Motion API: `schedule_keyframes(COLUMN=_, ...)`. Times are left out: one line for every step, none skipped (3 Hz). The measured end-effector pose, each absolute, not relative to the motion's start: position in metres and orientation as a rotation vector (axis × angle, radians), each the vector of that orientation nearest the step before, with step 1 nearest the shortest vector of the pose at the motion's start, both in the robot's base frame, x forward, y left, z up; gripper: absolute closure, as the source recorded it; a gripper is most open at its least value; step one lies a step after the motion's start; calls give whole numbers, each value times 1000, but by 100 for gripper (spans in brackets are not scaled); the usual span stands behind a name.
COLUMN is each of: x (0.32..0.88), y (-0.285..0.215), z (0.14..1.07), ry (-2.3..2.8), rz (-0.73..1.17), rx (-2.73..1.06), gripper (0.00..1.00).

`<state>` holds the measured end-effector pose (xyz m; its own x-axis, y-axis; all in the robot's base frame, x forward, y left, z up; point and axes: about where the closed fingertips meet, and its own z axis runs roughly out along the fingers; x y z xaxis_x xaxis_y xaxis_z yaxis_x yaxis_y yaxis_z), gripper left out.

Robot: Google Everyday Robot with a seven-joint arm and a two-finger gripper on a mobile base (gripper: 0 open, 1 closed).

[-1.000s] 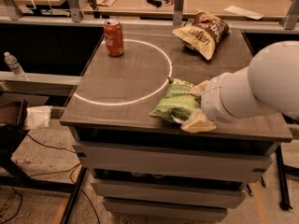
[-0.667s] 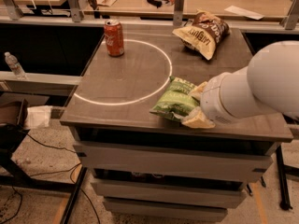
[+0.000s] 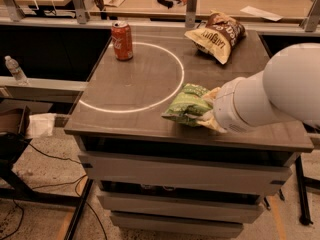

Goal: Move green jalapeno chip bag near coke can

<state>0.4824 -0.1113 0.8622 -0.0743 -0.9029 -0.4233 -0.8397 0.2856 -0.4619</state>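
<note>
The green jalapeno chip bag (image 3: pixel 186 105) lies on the dark table near its front edge, right of the middle. My gripper (image 3: pixel 208 110) is at the bag's right end, touching it, and my big white arm (image 3: pixel 270 96) comes in from the right and hides most of the gripper. The coke can (image 3: pixel 122 40) stands upright at the table's back left, just inside the white circle and well apart from the bag.
A brown and cream chip bag (image 3: pixel 216 35) lies at the back right of the table (image 3: pixel 130 89). A white circle (image 3: pixel 131 76) is marked on the top. A clear water bottle (image 3: pixel 16 70) stands on a ledge to the left. Desks run behind.
My gripper has closed at the bag's right end. The bag stays at about the same spot. The can has not moved.
</note>
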Motion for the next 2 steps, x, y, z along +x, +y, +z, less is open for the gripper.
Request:
schedule_keyframes(x=483, y=-111, z=863, ry=1913, rz=-125, rx=-1557, gripper=100)
schedule_keyframes(x=496, y=-113, z=869, ry=1937, rz=-116, rx=-1453, gripper=100)
